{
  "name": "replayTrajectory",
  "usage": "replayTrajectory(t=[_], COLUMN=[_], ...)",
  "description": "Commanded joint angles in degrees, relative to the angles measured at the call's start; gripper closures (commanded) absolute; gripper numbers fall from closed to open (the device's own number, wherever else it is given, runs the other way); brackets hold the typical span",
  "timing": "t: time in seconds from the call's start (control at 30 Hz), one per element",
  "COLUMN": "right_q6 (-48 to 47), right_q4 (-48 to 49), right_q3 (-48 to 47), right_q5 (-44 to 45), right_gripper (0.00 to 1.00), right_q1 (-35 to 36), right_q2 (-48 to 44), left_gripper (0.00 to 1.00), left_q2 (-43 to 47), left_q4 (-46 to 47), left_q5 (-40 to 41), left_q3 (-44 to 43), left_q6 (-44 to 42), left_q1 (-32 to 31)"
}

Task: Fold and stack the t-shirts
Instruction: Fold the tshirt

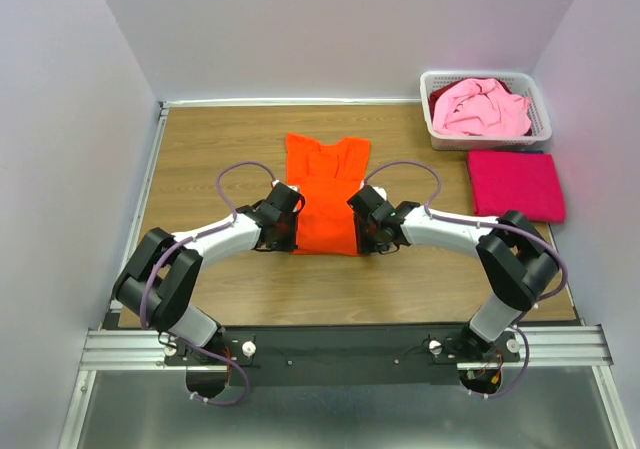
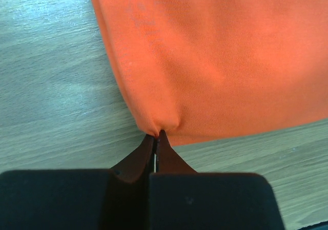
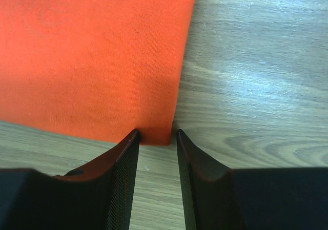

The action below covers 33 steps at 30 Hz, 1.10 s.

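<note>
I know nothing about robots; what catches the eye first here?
A bright orange t-shirt lies in the middle of the table; at its near hem the left jaws are pinched shut on one corner and the right jaws stand open at the other. At the far right, a magenta-red shirt lies folded beside a white basket holding a crumpled pale pink shirt.

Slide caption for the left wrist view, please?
Left gripper shut on a puckered corner of the orange t-shirt, lying on the wood table.
</note>
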<state>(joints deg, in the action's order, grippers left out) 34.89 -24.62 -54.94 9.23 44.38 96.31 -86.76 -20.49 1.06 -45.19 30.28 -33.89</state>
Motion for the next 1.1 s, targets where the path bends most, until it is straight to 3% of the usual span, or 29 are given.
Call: replayTrajectory(t=[0.0,0.2,0.37,0.5,0.67,0.8,1.07], right_q6=[0.4,0.1,-0.4,-0.7,-0.9,-1.1,2.1], right_q4=[-10.1,-10.0,-9.9,-9.9,-10.0,-11.9,-29.0], right_q3=[4.0,3.2,2.6,2.0,2.3,5.4,8.4], right_q5=[3.1,3.1,2.6,3.4,3.5,1.1,-10.5], right_gripper=[0.57,0.58,0.64,0.74,0.96,0.99,0.99], right_q1=[0.4,0.4,1.0,1.4,1.8,2.2,5.6], right_q2=[2.6,4.9,7.4,8.3,7.6,1.9,-19.8], left_gripper=[1.0,1.0,1.0,1.0,1.0,1.0,1.0], left_q2=[1.1,0.9,0.9,0.9,2.0,7.5,25.7], left_q4=[-2.3,-1.7,-1.8,-1.8,-2.5,-4.9,-19.5], left_q5=[-0.7,-0.8,-0.7,-0.7,-2.3,-2.8,-5.6], left_q3=[1.2,1.9,2.0,2.0,1.9,4.5,5.7], left_q6=[0.1,0.1,-0.1,-0.1,-0.1,2.7,18.0], left_q1=[-0.6,-0.7,-0.7,-0.8,-1.5,-3.5,-18.1])
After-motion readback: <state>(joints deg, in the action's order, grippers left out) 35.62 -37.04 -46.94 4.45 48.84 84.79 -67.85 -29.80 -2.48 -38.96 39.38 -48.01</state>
